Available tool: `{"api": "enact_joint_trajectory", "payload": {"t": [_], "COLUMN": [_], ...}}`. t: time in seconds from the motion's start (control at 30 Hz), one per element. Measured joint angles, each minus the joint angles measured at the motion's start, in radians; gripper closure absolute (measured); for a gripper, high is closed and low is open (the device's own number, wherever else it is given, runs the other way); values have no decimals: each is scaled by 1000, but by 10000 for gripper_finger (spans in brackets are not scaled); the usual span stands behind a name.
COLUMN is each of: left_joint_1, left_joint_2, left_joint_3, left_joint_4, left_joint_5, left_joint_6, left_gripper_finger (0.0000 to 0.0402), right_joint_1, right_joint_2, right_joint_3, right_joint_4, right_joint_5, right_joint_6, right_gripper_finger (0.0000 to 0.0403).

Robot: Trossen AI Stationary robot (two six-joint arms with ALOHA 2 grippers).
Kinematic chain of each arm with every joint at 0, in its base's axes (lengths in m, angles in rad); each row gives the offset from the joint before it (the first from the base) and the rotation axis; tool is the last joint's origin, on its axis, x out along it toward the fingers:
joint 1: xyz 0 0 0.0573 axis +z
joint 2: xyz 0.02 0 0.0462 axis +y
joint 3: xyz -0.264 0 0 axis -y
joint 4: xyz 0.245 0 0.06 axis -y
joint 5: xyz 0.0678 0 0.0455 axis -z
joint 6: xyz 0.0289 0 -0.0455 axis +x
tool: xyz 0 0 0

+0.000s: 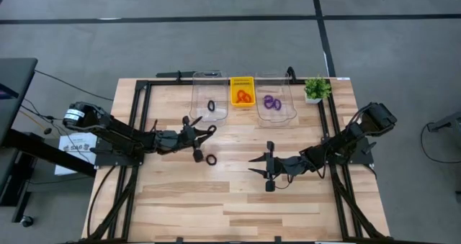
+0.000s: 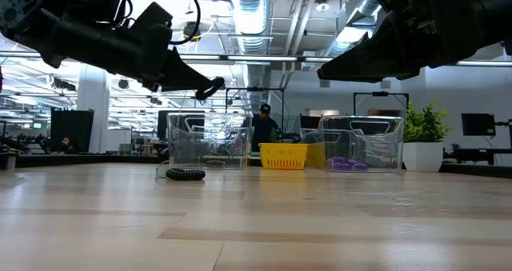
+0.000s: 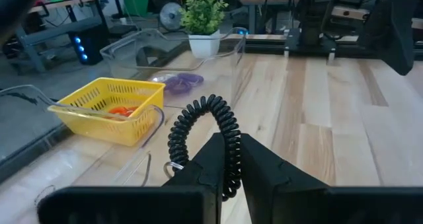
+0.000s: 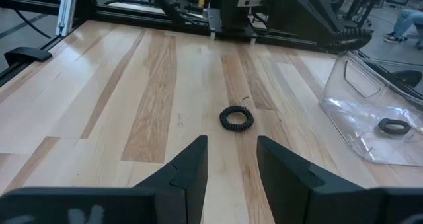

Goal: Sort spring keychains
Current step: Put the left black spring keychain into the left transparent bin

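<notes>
One black keychain (image 1: 211,159) on wood table (image 1: 238,201) | left hand (image 3: 228,159) grips another | right hand (image 4: 231,159) part open | person, perhaps, behind.

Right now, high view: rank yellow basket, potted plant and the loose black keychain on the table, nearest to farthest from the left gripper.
From the left gripper, shut on a black keychain:
1. Loose black keychain, on the table just in front of it.
2. Yellow basket, back row, centre.
3. Potted plant, back right corner.

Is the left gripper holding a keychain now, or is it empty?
Holding. The left gripper has its jaws shut on a black spring keychain, whose coil loops up between them, above the table.
</notes>
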Motion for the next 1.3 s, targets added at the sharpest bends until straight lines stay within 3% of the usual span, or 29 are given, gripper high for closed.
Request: {"api": "enact_joint_trajectory", "payload": {"t": [0.13,0.33,0.53,0.83,1.0,1.3], "left_joint_1": [0,16,67,172,226,289], "left_joint_2": [0,0,0,0,-9,-82], "left_joint_3": [0,0,8,124,242,496], "left_joint_4": [0,6,24,7,-158,-600], "left_joint_5": [-6,-115,-119,22,103,53], "left_joint_6": [-4,-23,-79,-74,-43,-19], "left_gripper_finger": [365,365,365,365,365,365], "right_joint_1": [0,-8,-27,-30,-30,-23], "right_joint_2": [0,0,0,0,0,0], "right_joint_3": [0,0,0,0,0,0], "right_joint_4": [0,0,0,-1,-4,-12], "right_joint_5": [0,0,1,0,0,-6], "right_joint_6": [0,0,0,1,2,8], "right_gripper_finger": [282,282,282,282,282,282]}}
